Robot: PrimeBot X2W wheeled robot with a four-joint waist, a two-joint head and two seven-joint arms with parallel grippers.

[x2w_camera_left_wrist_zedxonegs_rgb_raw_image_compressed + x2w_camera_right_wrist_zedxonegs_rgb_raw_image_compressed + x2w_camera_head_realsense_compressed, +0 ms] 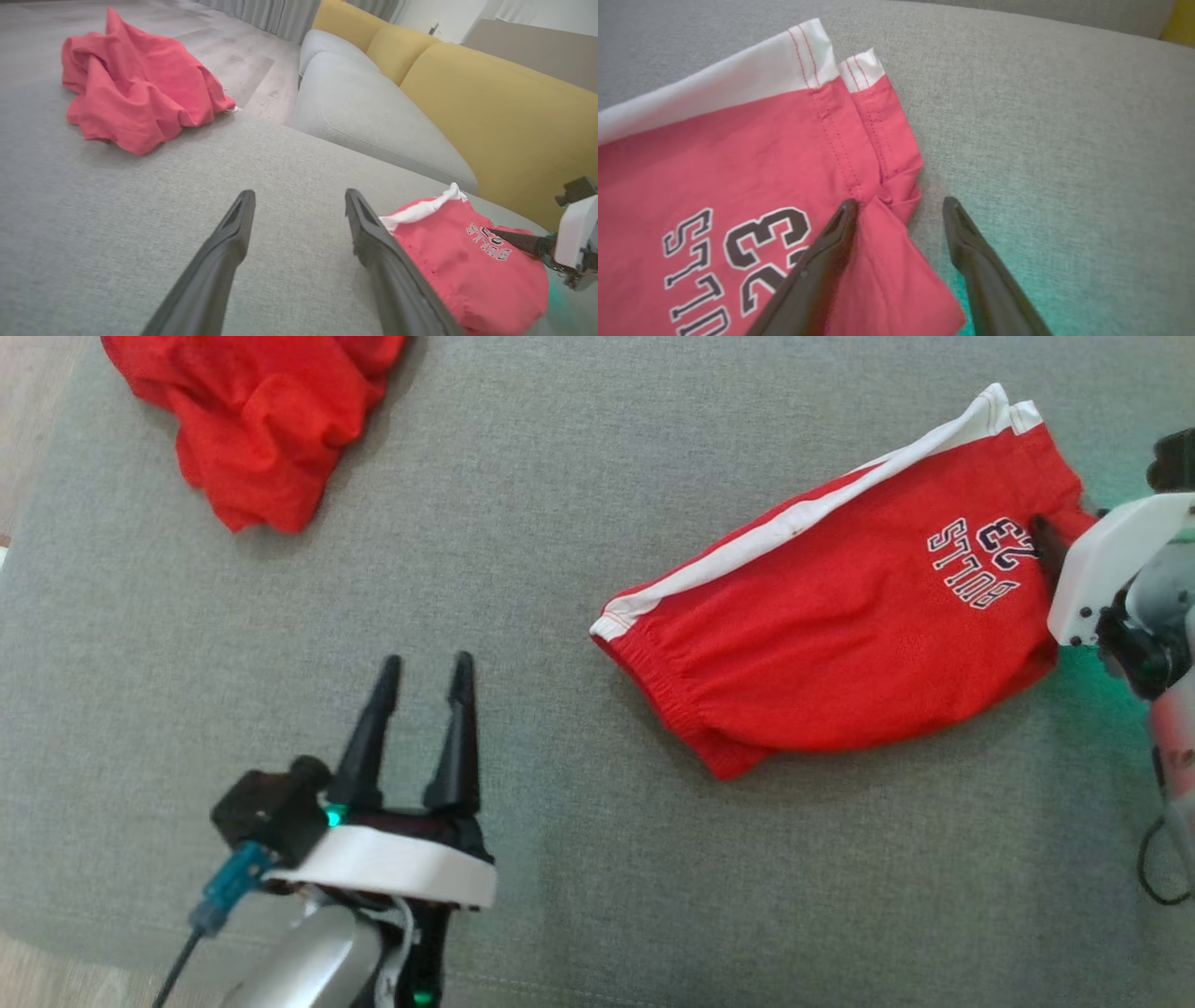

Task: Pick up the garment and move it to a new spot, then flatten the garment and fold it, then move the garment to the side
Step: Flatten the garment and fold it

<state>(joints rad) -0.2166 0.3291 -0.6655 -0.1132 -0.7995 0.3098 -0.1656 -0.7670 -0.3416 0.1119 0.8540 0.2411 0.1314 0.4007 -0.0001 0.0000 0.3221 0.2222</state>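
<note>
The garment is a pair of red shorts with a white side stripe and "BULLS 23" print, lying folded and flat on the grey cushion at the right. My right gripper stands open at the shorts' right edge: one finger rests over the red fabric near the hem corner, the other over bare cushion. In the head view it sits at the garment's right end. My left gripper is open and empty at the lower left, well apart from the shorts.
A crumpled red cloth lies at the far left corner of the grey cushion. Beyond the cushion's edge are a grey sofa seat with yellow backrests and wooden floor.
</note>
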